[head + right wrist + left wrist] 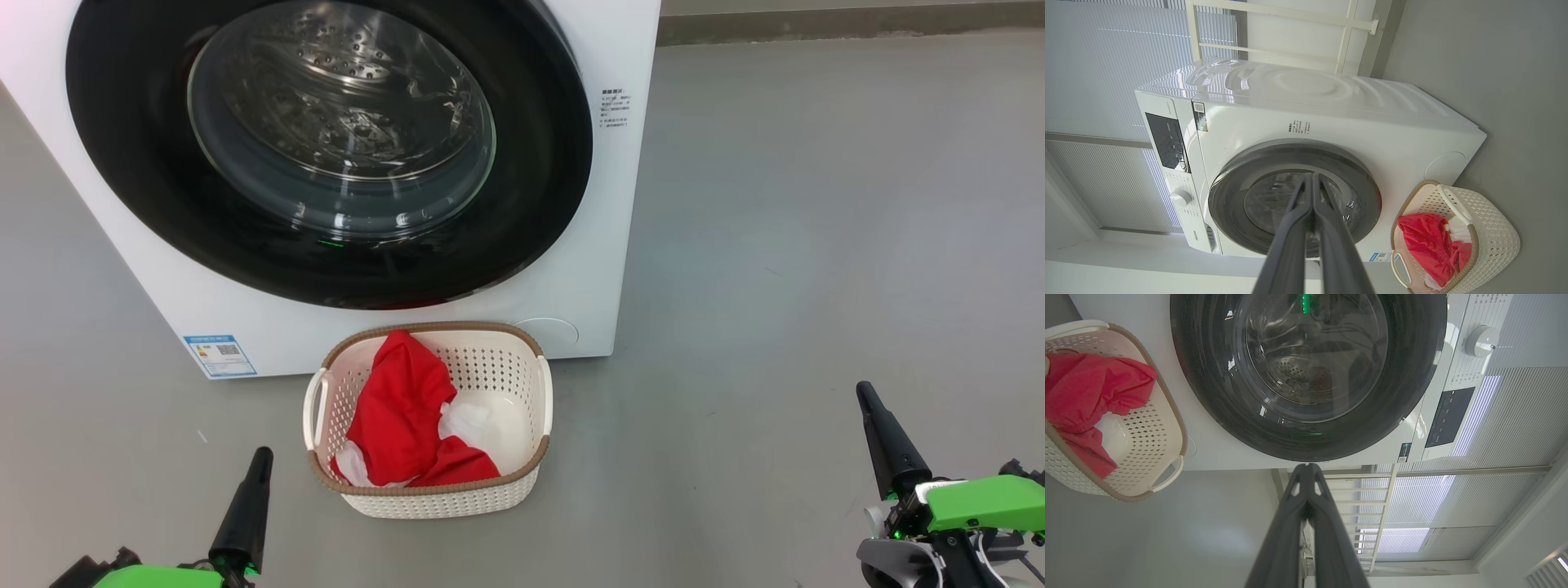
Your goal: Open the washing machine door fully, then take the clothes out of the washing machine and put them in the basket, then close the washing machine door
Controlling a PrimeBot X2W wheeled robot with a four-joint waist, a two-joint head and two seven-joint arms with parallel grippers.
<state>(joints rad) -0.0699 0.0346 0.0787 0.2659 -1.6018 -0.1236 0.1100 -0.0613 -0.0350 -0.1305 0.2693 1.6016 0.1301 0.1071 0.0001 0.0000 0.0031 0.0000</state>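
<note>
Door [339, 131]: sits flush on washer [604, 245], up ahead of both grippers.
Clothes [400, 416]: red heap in basket [441, 498], on the floor just before washer.
Left gripper [263, 453]: fingers pressed together, empty; nearer the basket.
Right gripper [864, 390]: pressed together, empty; well apart, rightward.
Judgement: task looks finished.
Unclear: drum behind glare seems bare; latch not made out.

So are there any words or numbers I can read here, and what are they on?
Nothing reads clearly.
Blue label, low on the washing machine: too small.
Grey print beside the door: blurred.
Black panel and code sticker: too small.
</note>
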